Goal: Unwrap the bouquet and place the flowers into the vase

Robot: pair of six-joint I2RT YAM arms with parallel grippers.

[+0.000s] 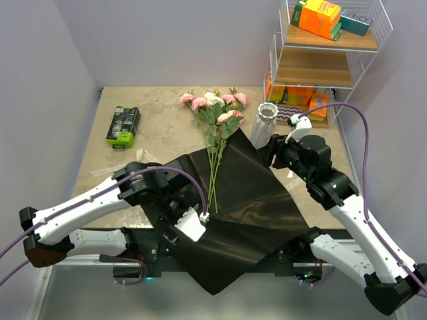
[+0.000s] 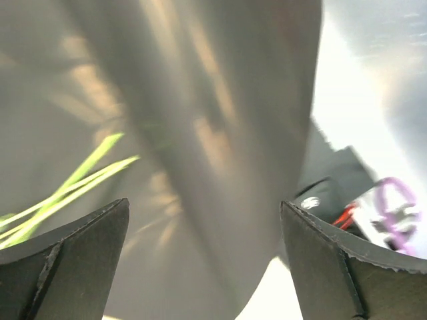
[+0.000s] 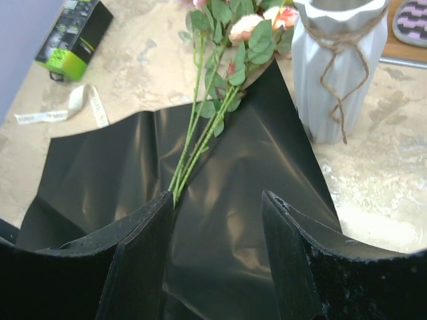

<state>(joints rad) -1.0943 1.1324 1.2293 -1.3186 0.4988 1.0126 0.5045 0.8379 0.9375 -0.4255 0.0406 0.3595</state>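
Black paper sheet lies open and flat, its 6 o'clock end hanging over the near table edge. The flowers lie loose on it, stems on the paper, heads off its 12 o'clock corner on bare table. Vase is upright and empty, just beside the sheet at 1 o'clock.

Left gripper: jaws wide apart, nothing between them, high over the sheet at 7 o'clock. Right gripper: jaws apart, holding nothing, up by the vase.

Risks, as judged:
- Overhanging sheet may slide and drag the stems.
- Right arm works close to the vase and could tip it.
- Thin stems may split in a pinch.

Table is beige and marbled, with plain pale walls around it. Wire shelf stands at 2 o'clock, green-black box at 10, and loose ribbon lies nearby.
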